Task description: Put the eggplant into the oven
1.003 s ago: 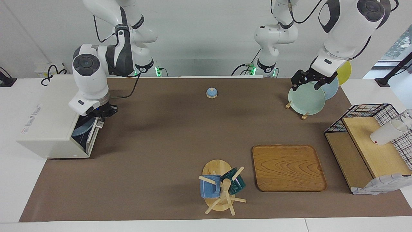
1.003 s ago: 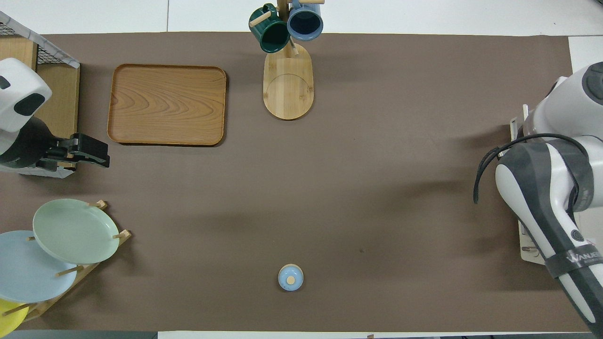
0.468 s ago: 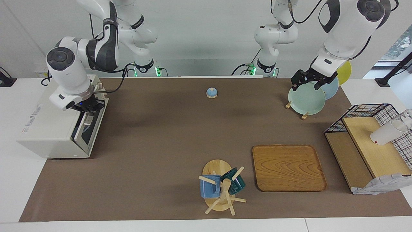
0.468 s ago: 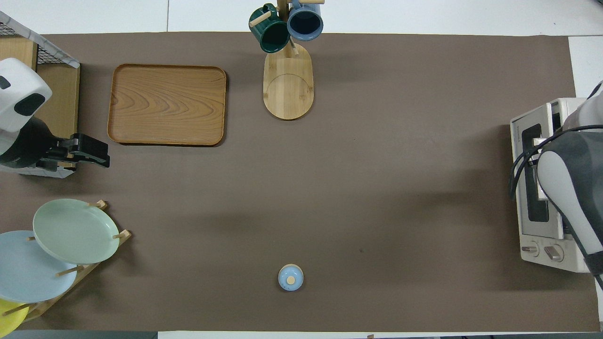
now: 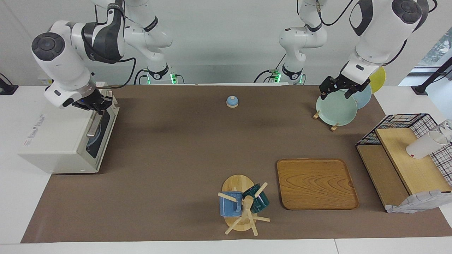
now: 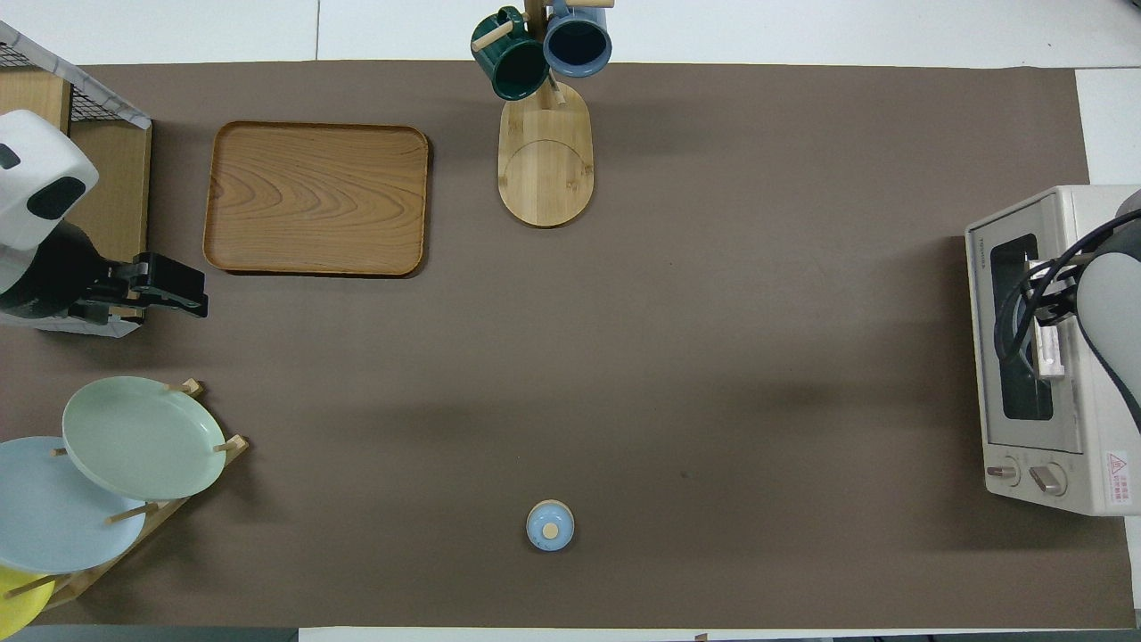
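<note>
I see no eggplant on the counter or through the oven's dark glass, midway up the facing view's edge. I judge it light, glossy and slippery, best held mid-body. My right pincer sits at the door's top; clenched or not, I cannot tell. A second ago the door hung open; now it's nearly shut. My left pincer waits over the plates.

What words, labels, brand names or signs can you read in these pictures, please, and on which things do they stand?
"TOSHIBA", faintly, along the front frame of the oven, at the end away from its knobs: small, so not certain.
Red warning triangle on a sticker on the oven's top, by the knobs: its text is too small to read.
Grey print on the oven's top in the facing view: too blurred to read.
Lettering on the right arm's link: unreadable.
</note>
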`<state>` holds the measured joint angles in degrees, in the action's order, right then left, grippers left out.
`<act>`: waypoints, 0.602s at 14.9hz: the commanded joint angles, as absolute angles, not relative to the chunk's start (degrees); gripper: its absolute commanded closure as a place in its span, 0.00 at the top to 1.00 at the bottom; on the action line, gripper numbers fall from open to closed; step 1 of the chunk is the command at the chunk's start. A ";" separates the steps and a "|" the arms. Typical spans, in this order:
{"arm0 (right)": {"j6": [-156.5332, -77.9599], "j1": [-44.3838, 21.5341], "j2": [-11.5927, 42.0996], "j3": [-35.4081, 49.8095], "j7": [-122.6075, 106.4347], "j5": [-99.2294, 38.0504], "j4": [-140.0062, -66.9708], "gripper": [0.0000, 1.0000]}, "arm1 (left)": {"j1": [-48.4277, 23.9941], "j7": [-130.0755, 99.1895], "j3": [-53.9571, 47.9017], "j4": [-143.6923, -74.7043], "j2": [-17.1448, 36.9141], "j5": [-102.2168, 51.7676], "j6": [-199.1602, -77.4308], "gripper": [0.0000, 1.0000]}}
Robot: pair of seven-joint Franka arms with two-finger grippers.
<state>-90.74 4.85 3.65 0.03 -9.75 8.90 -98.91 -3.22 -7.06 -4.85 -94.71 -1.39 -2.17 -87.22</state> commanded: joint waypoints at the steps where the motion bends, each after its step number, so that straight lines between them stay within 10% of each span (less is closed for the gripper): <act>1: -89.65 5.19 4.22 0.26 -10.81 6.77 -97.39 0.14 | -2.81 -6.77 -5.01 -94.31 -1.58 -1.23 -86.48 1.00; 3: -89.12 5.19 4.04 0.26 -10.72 3.88 -95.89 0.19 | -2.81 -6.77 -5.01 -94.31 -1.58 -1.23 -86.48 1.00; 6: -88.68 5.18 3.08 1.05 -10.81 1.68 -95.80 1.00 | -2.81 -6.77 -5.01 -94.31 -1.58 -1.23 -86.48 1.00; 9: -88.68 5.19 2.11 1.14 -10.72 1.23 -95.89 1.00 | -2.81 -6.77 -5.01 -94.31 -1.58 -1.23 -86.48 1.00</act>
